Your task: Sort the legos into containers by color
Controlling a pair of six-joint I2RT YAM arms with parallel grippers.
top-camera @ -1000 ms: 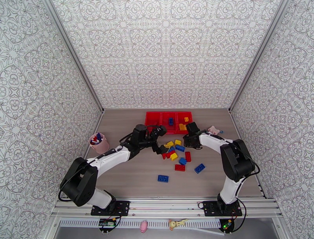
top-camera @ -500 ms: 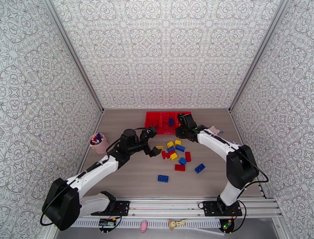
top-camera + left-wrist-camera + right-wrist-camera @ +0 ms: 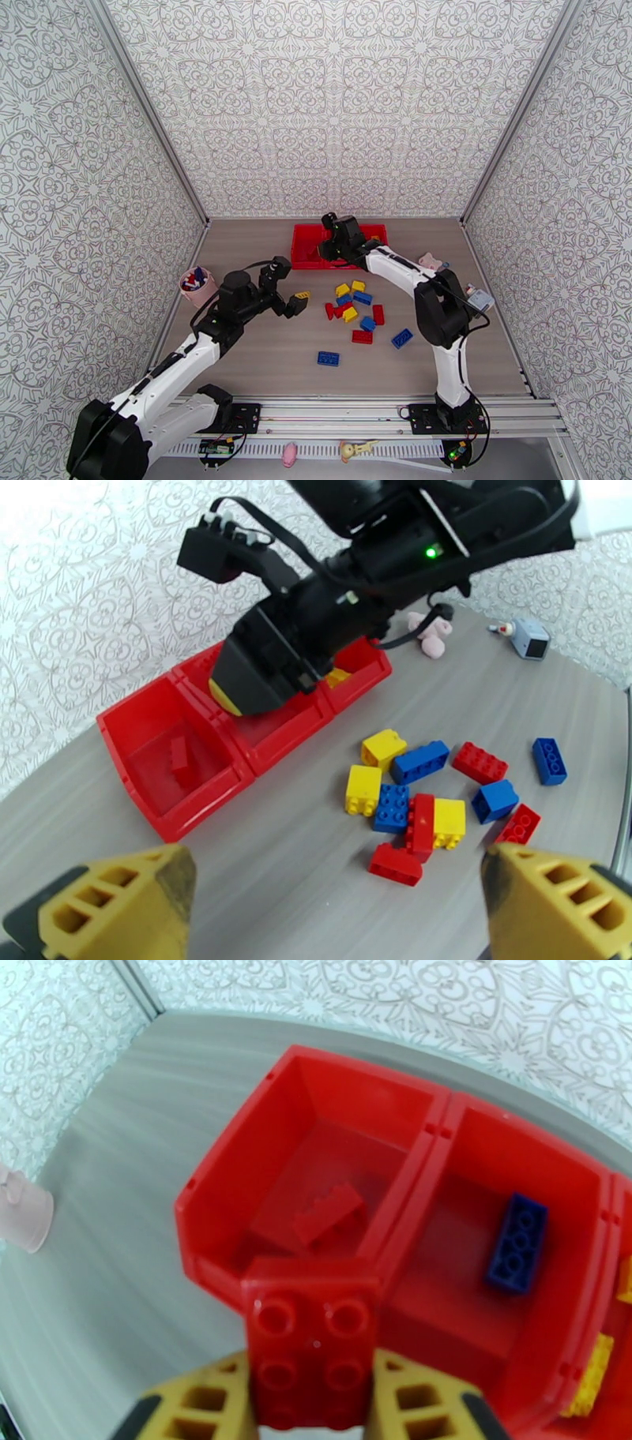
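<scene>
While the right hand (image 3: 312,1390) grips a red brick (image 3: 310,1331), centre it over the upper-left bin (image 3: 246,1135) before release; left hand (image 3: 336,906) open, empty.

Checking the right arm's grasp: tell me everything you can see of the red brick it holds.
The red brick is glossy plastic, oblong, with two columns of studs facing the wrist camera. The right gripper clamps it between its yellow fingers. It hangs at the near wall of the left bin, which holds another red brick.

3 joined bins (image 3: 201,800); 12 loose legos (image 3: 362,298): 5 blu, 4 red, 3 yel.
</scene>
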